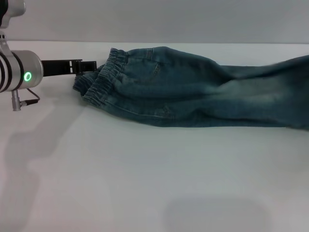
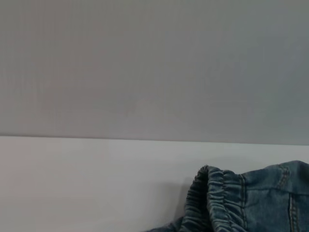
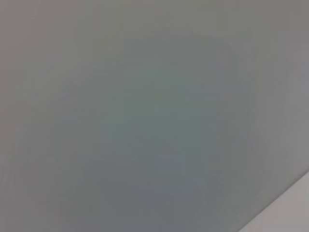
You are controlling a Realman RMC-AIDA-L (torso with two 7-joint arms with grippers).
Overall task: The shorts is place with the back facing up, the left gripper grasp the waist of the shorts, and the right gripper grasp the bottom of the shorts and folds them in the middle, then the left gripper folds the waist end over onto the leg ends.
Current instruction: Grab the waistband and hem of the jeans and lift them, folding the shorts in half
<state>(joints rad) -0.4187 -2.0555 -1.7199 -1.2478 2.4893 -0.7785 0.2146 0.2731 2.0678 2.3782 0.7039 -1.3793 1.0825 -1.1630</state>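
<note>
The shorts (image 1: 193, 94) lie folded lengthwise across the far part of the white table (image 1: 145, 174), in blue-green denim with a pale washed patch. The gathered waist (image 1: 104, 77) points left. The legs run off the right side of the head view, so the bottom of the shorts is out of view. My left gripper (image 1: 89, 66), on the green-ringed silver wrist (image 1: 21, 72), reaches in from the left, and its black tip hovers above the waist's left edge. The left wrist view shows the ruffled waist (image 2: 217, 203) close by. The right gripper is out of view.
A grey wall (image 1: 154, 19) rises behind the table's back edge. The right wrist view shows only a blank grey surface (image 3: 145, 116).
</note>
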